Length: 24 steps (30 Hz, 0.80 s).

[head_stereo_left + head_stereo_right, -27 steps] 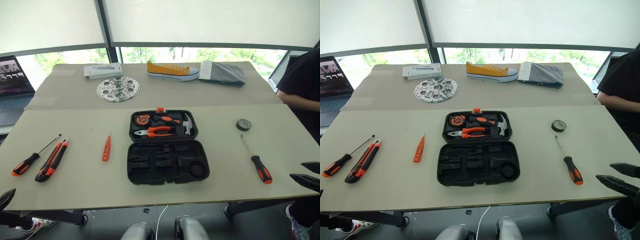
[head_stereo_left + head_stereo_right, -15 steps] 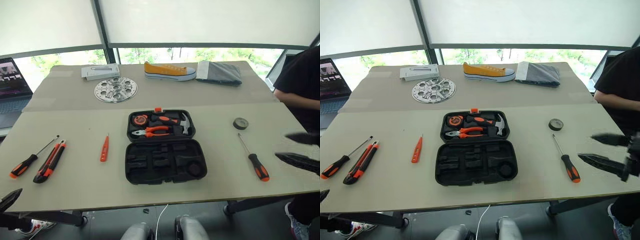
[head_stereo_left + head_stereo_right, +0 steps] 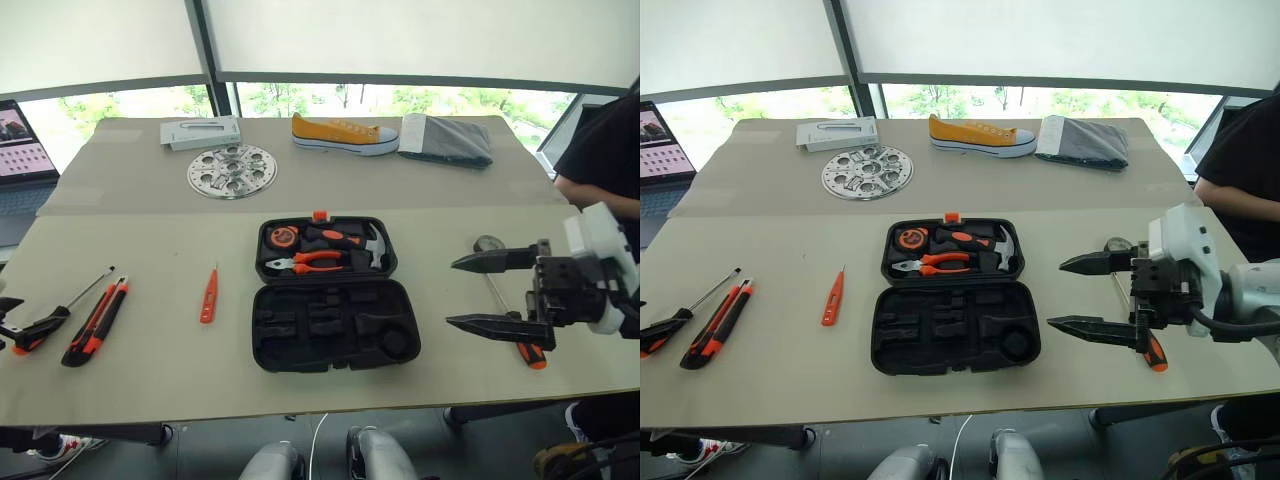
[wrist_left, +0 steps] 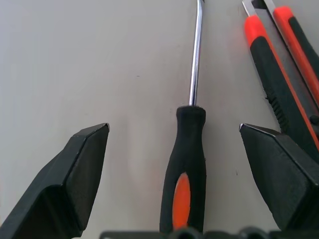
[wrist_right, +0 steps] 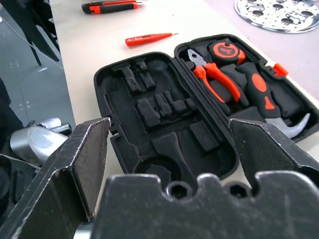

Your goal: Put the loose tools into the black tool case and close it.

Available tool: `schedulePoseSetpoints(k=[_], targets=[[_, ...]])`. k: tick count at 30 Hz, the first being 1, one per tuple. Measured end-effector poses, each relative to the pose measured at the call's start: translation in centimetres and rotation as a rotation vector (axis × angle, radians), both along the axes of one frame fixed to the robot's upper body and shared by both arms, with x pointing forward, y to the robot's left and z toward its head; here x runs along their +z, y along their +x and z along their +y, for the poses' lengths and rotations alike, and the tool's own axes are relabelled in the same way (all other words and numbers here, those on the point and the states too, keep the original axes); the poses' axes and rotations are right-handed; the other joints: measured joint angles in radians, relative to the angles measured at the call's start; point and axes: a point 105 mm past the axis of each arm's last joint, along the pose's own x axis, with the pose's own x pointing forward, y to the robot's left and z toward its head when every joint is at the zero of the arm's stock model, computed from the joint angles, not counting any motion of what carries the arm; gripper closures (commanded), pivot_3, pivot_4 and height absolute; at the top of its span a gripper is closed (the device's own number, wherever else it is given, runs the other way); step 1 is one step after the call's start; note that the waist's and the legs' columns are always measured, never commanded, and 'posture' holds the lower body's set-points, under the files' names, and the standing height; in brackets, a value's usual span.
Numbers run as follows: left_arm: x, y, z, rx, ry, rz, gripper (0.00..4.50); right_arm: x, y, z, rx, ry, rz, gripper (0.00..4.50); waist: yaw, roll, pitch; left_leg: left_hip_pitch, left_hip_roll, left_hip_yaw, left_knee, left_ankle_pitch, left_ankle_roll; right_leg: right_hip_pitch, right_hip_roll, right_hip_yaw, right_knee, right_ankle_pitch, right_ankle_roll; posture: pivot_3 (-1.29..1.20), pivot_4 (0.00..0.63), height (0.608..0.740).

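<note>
Right now my left gripper [image 4: 182,144] straddles the far-left screwdriver [image 4: 185,164] with fingers spread to pinch it, while my right gripper [image 3: 1092,297], equally spread and empty, hovers beside the open black tool case [image 3: 955,340].

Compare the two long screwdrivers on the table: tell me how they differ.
The left screwdriver lies at the table's left end beside the utility knife, between the open left gripper fingers. The right screwdriver lies right of the tool case, partly hidden by the open right gripper. Both have orange-and-black handles.
</note>
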Motion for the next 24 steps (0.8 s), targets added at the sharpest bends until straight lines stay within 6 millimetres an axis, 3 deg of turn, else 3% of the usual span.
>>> schedulePoseSetpoints(k=[3, 7, 8, 10, 19, 24], targets=[[-0.6, 0.4, 0.3, 0.023, 0.015, 0.038, 0.00, 0.3, -0.1, 0.2, 0.009, 0.004, -0.011, 0.07, -0.008, 0.000, 0.000, 0.002, -0.001, 0.002, 0.000, 0.000, 0.000, 0.002, -0.011, -0.024, -0.001, 0.001, -0.003, 0.00, 0.150, 0.740], [-1.2, 0.9, 1.1, 0.077, 0.060, 0.079, 0.00, 0.1, -0.1, 0.1, 0.009, 0.004, -0.002, 0.07, -0.012, 0.000, 0.000, 0.004, -0.002, 0.004, 0.005, 0.000, -0.001, 0.006, -0.016, -0.028, -0.002, 0.002, -0.003, 0.00, 0.150, 0.740], [-1.3, 0.9, 1.1, 0.073, 0.062, 0.091, 0.41, 0.0, -0.2, 0.0, 0.008, 0.004, 0.001, 0.00, -0.013, 0.000, 0.000, 0.005, -0.002, 0.004, 0.006, -0.001, -0.001, 0.006, -0.018, -0.028, -0.002, 0.002, -0.003, 0.00, 0.150, 0.740], [-1.6, 0.7, 0.9, 0.059, 0.062, 0.121, 0.71, -0.1, -0.3, -0.2, 0.003, 0.004, 0.011, 0.00, -0.015, 0.001, 0.001, 0.006, -0.002, 0.005, 0.007, -0.004, -0.009, 0.008, -0.022, -0.025, -0.001, 0.002, -0.003, 0.00, 0.150, 0.740], [-2.3, -0.1, 0.2, 0.011, 0.014, 0.212, 3.84, -0.4, -0.3, -0.7, -0.015, -0.002, -0.004, 0.00, -0.016, 0.001, 0.001, 0.007, 0.000, 0.006, 0.013, -0.003, -0.008, 0.008, -0.022, -0.022, 0.005, 0.006, -0.004, 0.00, 0.150, 0.740], [-2.1, -0.2, 0.2, 0.013, 0.018, 0.209, 3.89, -0.6, -0.3, -0.8, -0.022, -0.012, -0.012, 0.00, -0.014, 0.002, 0.001, 0.005, 0.000, 0.006, 0.013, 0.000, -0.001, 0.005, -0.022, -0.021, 0.006, 0.006, -0.004, 0.00, 0.150, 0.740]])
